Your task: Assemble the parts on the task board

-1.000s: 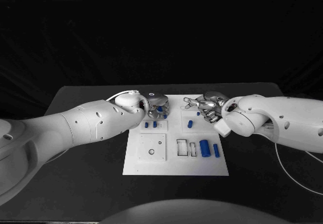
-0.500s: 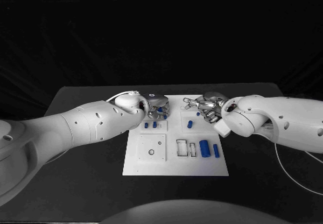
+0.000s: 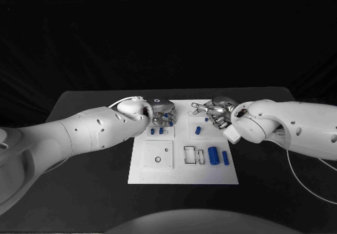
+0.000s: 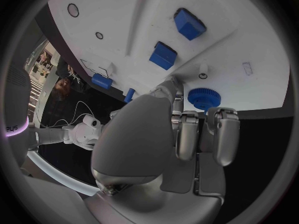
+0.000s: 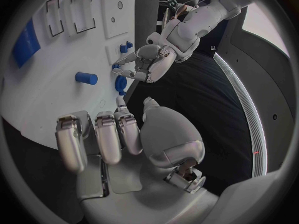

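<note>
From the head view, the white task board [image 3: 184,148] lies in the middle of the black worktop [image 3: 84,146], and both arms reach to its far edge: the left robot hand [image 3: 163,111] hovers over the far left corner, the right robot hand [image 3: 215,111] over the far right. Small blue parts dot the board: a pair of short pegs [image 3: 157,130] just beside the left hand, two pegs near the right hand, and two longer blue bars [image 3: 218,157] toward the near right, beside empty rectangular slots [image 3: 191,154]. In the left wrist view, the left robot hand's fingers [image 4: 186,134] curl down toward a round, ribbed blue gear [image 4: 203,98] at the board's edge; whether they actually pinch it I cannot tell. Two blue blocks [image 4: 176,40] stand further along the board. In the right wrist view, the right robot hand's fingers [image 5: 96,139] hang side by side, curled well in toward the palm, with nothing between them, above the board's rim; a blue cylinder [image 5: 86,78] stands upright on the board beyond. These parts look like light, rigid plastic with smooth faces, likely slippery. The gear would best be taken by its ribbed rim, the pegs across their sides.
</note>
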